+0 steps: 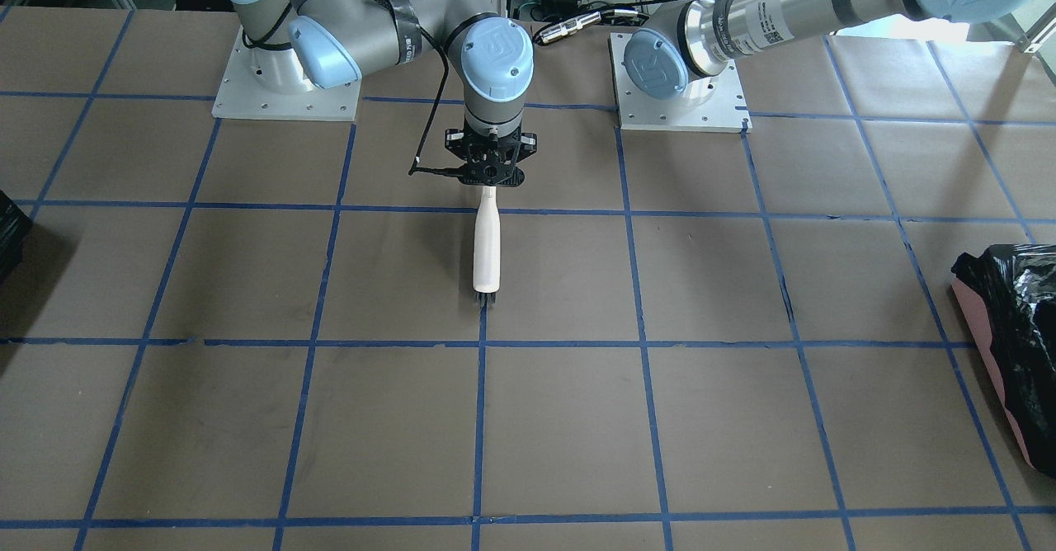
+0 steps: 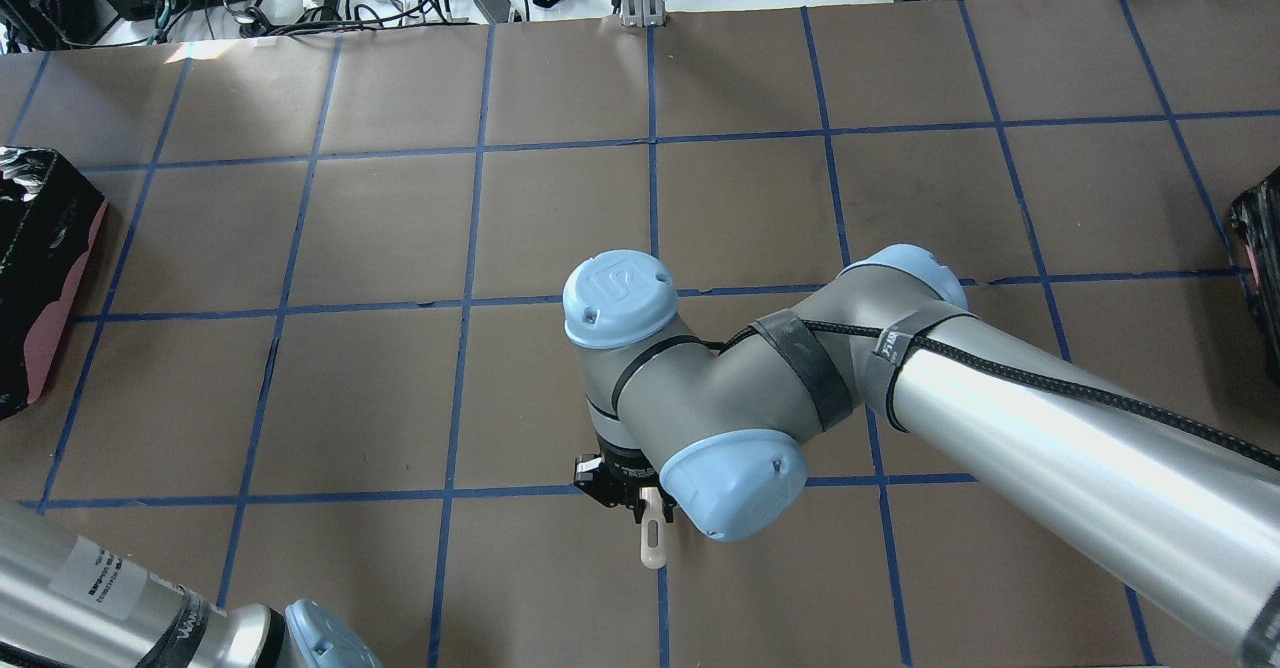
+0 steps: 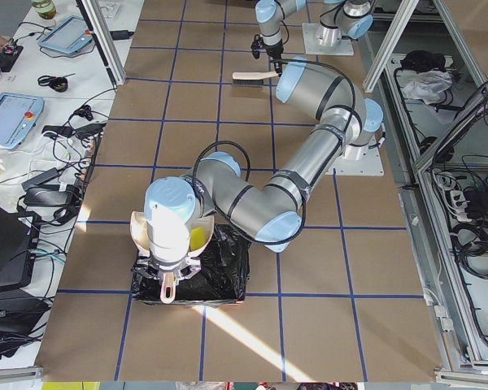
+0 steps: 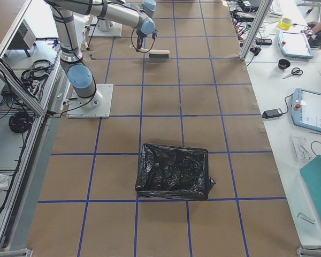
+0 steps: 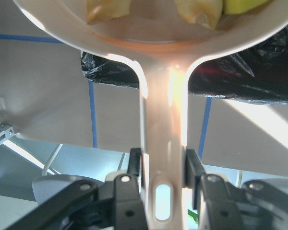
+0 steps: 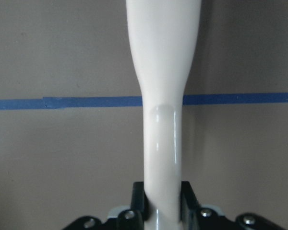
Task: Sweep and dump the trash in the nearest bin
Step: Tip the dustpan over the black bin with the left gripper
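The left gripper (image 5: 163,165) pinches the glossy dustpan handle (image 5: 165,110) over the crinkly black-lined bin (image 5: 245,72), while the right gripper (image 6: 162,191) clamps a smooth white brush (image 6: 163,72).

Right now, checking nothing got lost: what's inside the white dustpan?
The dustpan holds one golden piece, another golden piece and a yellow wedge; their upper parts and the pan's front are cut off by the frame.

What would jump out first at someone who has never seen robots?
Probably the left gripper clamped on a white dustpan carrying yellowish trash pieces, held over the black-lined bin at the robot's left end of the table. Mid-table, the right gripper grips a white-handled brush.
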Robot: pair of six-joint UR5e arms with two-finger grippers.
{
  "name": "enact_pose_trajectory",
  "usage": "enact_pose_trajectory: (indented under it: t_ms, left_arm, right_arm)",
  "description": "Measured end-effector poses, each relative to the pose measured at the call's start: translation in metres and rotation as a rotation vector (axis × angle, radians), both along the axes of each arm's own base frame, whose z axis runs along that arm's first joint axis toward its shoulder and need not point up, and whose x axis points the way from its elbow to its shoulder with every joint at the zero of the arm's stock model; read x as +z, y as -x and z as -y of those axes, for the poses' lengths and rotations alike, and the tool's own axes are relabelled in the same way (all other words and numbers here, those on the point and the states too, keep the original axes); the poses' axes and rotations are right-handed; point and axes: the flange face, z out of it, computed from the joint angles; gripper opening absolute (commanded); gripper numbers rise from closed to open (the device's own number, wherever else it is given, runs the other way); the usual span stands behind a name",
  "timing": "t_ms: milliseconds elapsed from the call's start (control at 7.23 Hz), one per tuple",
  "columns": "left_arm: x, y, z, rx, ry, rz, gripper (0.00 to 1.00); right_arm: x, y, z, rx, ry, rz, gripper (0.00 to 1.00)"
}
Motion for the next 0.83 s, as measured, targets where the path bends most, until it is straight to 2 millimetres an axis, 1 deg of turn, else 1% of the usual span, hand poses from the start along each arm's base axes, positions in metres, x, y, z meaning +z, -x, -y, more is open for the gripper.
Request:
enact_pose_trajectory:
  t_ms: [277, 415, 691, 830]
  left_arm:
    - [0.001, -0.015, -0.005, 0.018, 0.010, 0.074, 0.00]
    - [0.002, -0.019, -0.006, 0.028, 0.009, 0.108, 0.00]
    - [0.000, -0.025, -0.005, 0.043, 0.013, 0.159, 0.00]
    - [-0.001, -0.028, -0.005, 0.051, 0.017, 0.185, 0.00]
  right_arm:
    - [-0.001, 0.000, 0.000, -0.030, -0.001, -0.009, 0.01]
    - [-0.001, 0.000, 0.000, -0.033, 0.000, -0.008, 0.13]
    - [0.000, -0.001, 0.000, -0.024, 0.004, -0.003, 0.46]
    - [0.000, -0.001, 0.001, -0.015, 0.006, 0.000, 0.54]
